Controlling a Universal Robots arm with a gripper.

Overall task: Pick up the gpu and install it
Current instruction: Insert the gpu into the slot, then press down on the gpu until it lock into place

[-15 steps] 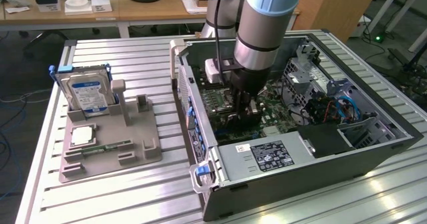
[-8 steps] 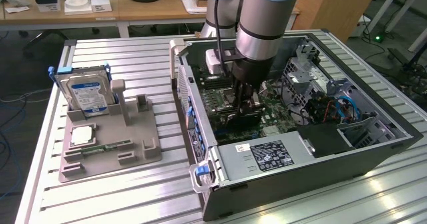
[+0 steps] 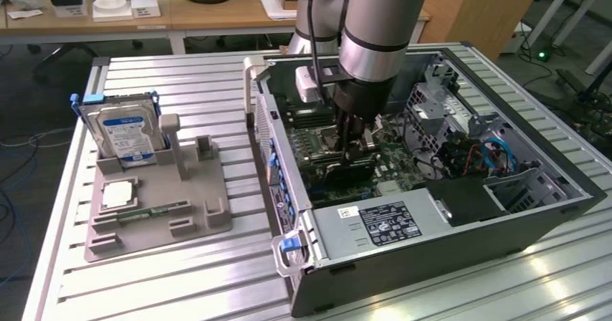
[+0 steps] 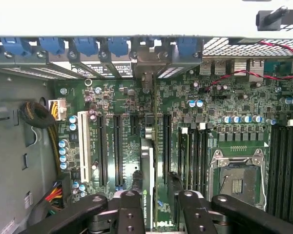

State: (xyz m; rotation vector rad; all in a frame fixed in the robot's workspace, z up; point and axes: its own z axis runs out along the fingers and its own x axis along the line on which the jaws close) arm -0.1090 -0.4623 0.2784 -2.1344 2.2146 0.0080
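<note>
Hard drive [image 3: 125,136] stands in the grey fixture [image 3: 158,199] on the bench [image 3: 191,84], exterior view's left. Inside the open PC case [image 3: 431,213], gripper [image 4: 154,195] fingers [image 4: 175,183] pinch the gpu [image 4: 147,170] edge-on. Card hangs upright over the motherboard [image 4: 224,97], apparently aligned with an expansion slot [image 4: 166,146] for seating.

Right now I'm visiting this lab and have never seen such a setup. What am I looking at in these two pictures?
The grey jointed column is a robot arm, and the black gripper at its end reaches down into an open computer case lying on a slatted metal table. One picture comes from a camera standing off the arm; the other from a camera on the wrist, looking straight down at the green motherboard. The gripper is closed on the gpu, a thin dark card held on edge over the board's long slots. On the exterior view's left, a grey tray holds a hard drive standing upright and a small green memory stick.
</note>
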